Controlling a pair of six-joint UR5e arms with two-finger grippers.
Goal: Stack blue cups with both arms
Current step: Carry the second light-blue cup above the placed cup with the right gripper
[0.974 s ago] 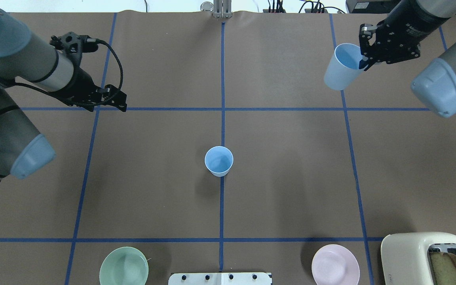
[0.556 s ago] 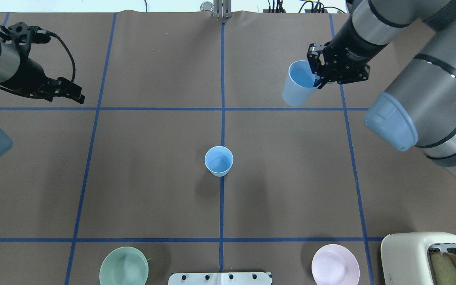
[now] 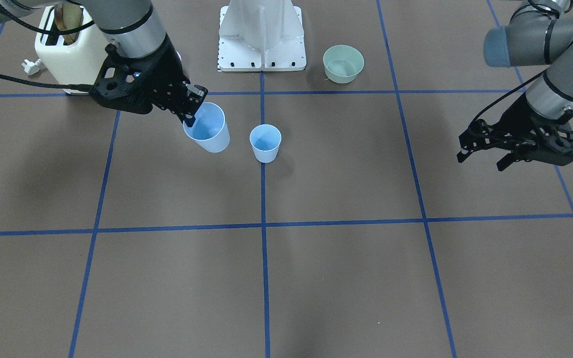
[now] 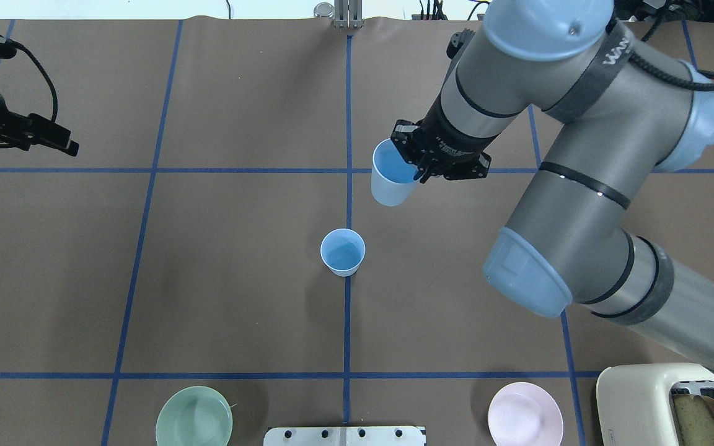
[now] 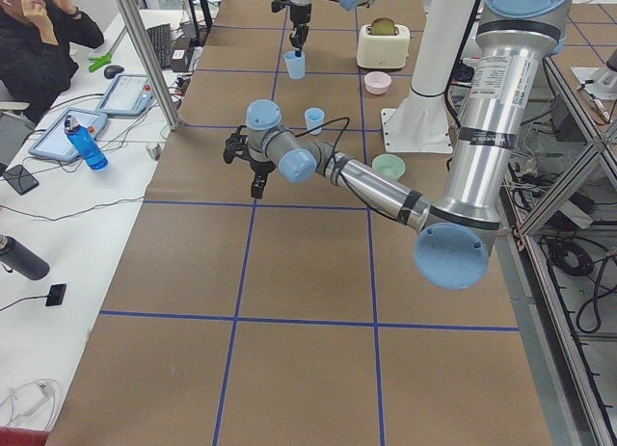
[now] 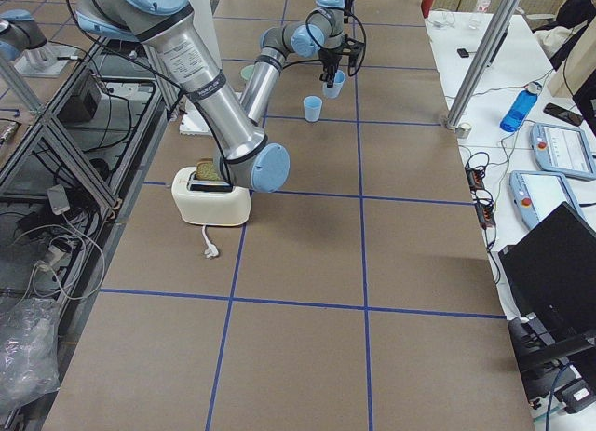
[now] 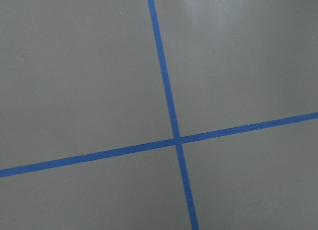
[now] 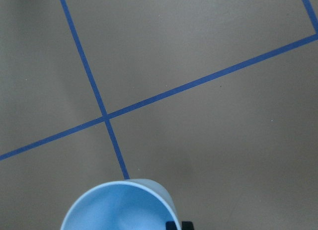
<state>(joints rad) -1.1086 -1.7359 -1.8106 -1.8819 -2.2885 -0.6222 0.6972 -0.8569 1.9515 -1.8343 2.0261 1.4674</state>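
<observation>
One blue cup (image 4: 343,251) stands upright on the brown table's centre line; it also shows in the front view (image 3: 265,143). My right gripper (image 4: 419,170) is shut on the rim of the second blue cup (image 4: 392,181) and holds it tilted above the table, a little beyond and to the right of the standing cup. The front view shows the held cup (image 3: 208,130) beside the standing one, not touching it. The right wrist view shows its rim (image 8: 119,207) at the bottom. My left gripper (image 3: 480,163) is open and empty, far off at the table's left side (image 4: 62,139).
A mint-green bowl (image 4: 194,424) and a pink bowl (image 4: 525,421) sit at the near edge, either side of the white base (image 3: 261,35). A cream toaster (image 4: 673,402) stands at the near right corner. Blue tape lines grid the table. A person sits beyond the far edge (image 5: 39,41).
My right arm has carried the held cup from the far right corner leftward and nearer, close to the standing cup. My left arm has drawn back toward the left edge.
</observation>
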